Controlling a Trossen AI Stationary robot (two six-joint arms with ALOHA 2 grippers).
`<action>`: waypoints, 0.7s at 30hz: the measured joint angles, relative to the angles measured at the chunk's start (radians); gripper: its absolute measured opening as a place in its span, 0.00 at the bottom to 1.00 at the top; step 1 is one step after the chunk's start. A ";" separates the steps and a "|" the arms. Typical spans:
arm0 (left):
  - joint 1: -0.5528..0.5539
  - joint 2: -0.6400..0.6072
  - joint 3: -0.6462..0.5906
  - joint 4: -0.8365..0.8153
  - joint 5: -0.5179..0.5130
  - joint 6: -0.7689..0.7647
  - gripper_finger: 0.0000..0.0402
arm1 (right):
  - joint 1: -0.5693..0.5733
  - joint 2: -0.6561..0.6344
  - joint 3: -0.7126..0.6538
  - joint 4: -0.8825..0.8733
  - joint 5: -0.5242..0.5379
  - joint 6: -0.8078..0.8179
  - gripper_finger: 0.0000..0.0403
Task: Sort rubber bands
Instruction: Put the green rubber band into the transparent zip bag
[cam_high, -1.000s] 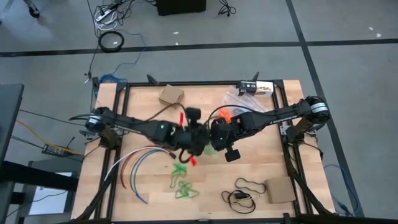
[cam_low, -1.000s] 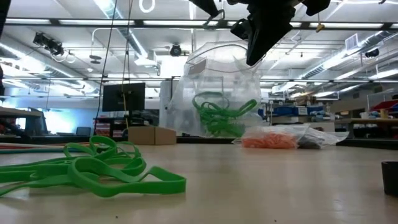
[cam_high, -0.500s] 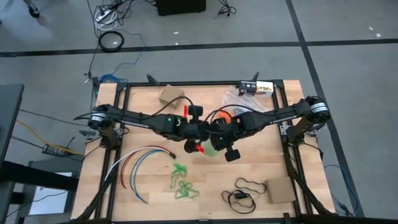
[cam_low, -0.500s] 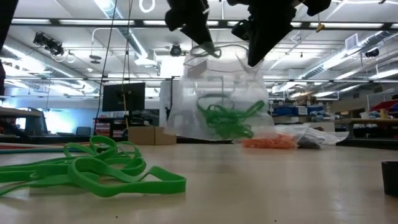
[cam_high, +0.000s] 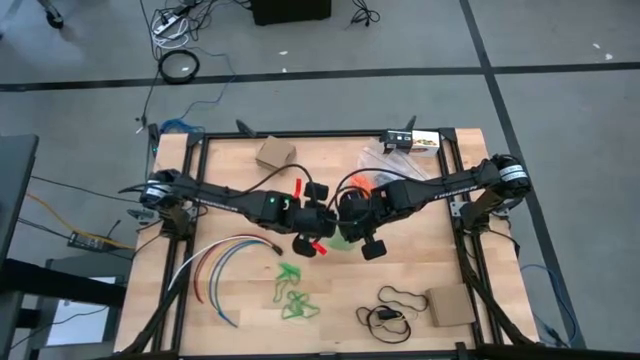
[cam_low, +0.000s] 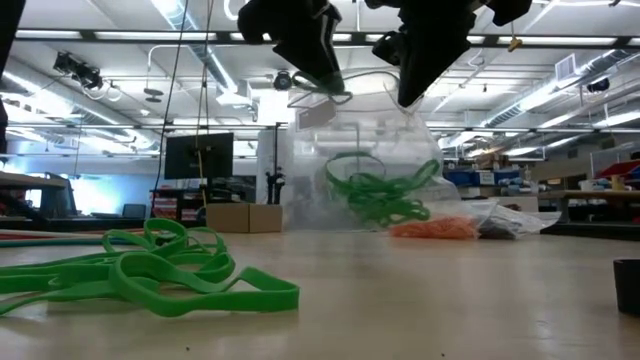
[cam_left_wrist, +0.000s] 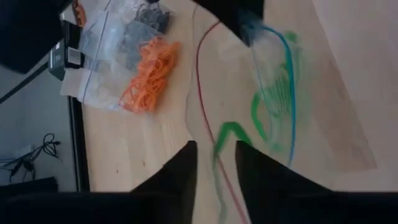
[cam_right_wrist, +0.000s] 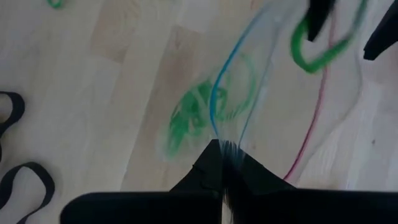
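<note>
- Green rubber bands (cam_low: 150, 270) lie in a loose heap on the table (cam_low: 420, 300), closest to where I stand, and nothing is touching them.
- Behind them hangs a clear plastic bag (cam_low: 350, 170), lifted off the table, with more green bands (cam_low: 380, 195) bunched inside it.
- Above the bag's mouth is the left gripper (cam_low: 320, 75). Its fingers are a little apart, and a green band (cam_left_wrist: 233, 134) dangles just in front of them, over the bag's opening.
- I cannot tell if that band is in the fingers or already loose.
- Beside it, the right gripper (cam_low: 410, 85) is pinched tight on the bag's top edge and holds the bag up.
- Farther back on the table lies a second clear bag (cam_left_wrist: 112, 62) with orange bands (cam_left_wrist: 149, 74) and dark bands (cam_left_wrist: 149, 15) in it.
- From above, both grippers meet near the middle of the table, and the loose green heap lies nearer the front edge.
- What could go wrong, I think: the band could catch on the bag's rim and fall outside onto the wood.
- It could also cling to a finger and ride back out when the arm lifts.
- If the right gripper slips, the bag would flop shut and the green bands might spill.
</note>
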 joint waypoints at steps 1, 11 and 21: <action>-0.003 0.000 0.000 0.001 0.000 0.003 0.32 | 0.000 0.000 0.000 0.000 0.000 0.000 0.00; -0.029 -0.005 0.082 -0.026 -0.205 -0.002 0.64 | 0.000 0.000 -0.001 -0.001 0.000 0.000 0.00; -0.046 -0.013 0.234 -0.367 -0.203 -0.190 0.64 | 0.000 0.000 -0.002 -0.002 0.001 0.000 0.00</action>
